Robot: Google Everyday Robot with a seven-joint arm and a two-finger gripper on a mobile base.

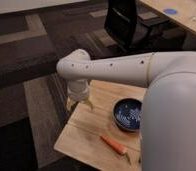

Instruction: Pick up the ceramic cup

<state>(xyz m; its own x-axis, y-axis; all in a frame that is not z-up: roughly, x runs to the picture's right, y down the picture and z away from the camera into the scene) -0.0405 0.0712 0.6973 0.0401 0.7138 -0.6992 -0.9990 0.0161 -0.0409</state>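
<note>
There is one view, and it looks down past the robot's big white arm [116, 67]. The arm reaches out over a wooden table [88, 135]. The gripper [79, 106] hangs down from the arm's end, right at a corner of the table. Its two fingers [70, 104] stand wide apart and point down at the wood. I cannot see anything held between them.

What could go wrong? The gripper is very close to the table's edge, and the dark carpet floor [31, 115] lies just past it. If a finger bumps the ceramic cup instead of going around it, the cup could tip over. It could also slide off the edge and break. If the fingers close too high, they may pinch only the rim, and the cup could slip out when the arm lifts. The arm also blocks the view here, so the aim is hard to check.

Where is the ceramic cup? I cannot pick it out for sure. It does not show anywhere on the bare wood. It does not sit under the gripper either.

A blue bowl [127, 114] sits near the gripper, toward the robot's body. An orange carrot [113, 145] lies in front of the bowl, well apart from the gripper. A black chair [123, 22] stands far behind the gripper.
</note>
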